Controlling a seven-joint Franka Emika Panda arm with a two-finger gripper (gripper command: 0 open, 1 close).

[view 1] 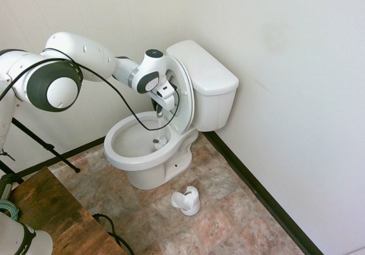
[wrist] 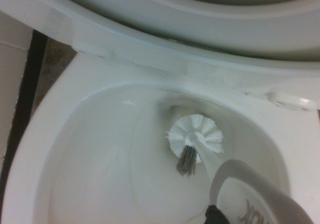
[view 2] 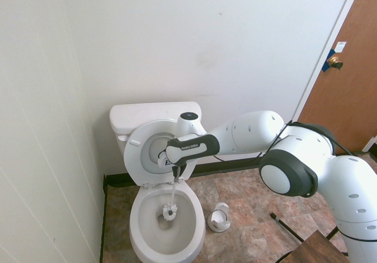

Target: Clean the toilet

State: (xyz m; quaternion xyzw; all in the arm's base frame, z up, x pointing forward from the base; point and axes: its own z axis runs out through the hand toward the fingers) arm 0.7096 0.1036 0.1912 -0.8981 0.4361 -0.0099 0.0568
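If you go by the first exterior view, nearest is the brown wooden desk (view 1: 63, 215), down in the lower left corner. Next up is the little white brush holder (view 1: 190, 202), sitting on the mottled tile floor (view 1: 228, 209) just beside the toilet (view 1: 149, 162). That toilet's against the wall (view 1: 285, 95), and its seat and lid (view 1: 183, 92) are up, in front of the boxy tank (view 1: 208, 75). Over the bowl, the claw (view 2: 178, 171) is pointing down, closed on the handle of a white toilet brush (wrist: 196, 136). The brush head's down inside the bowl, round white bristles plus one dark tuft, near the drain opening. Furthest back is the plain wall.
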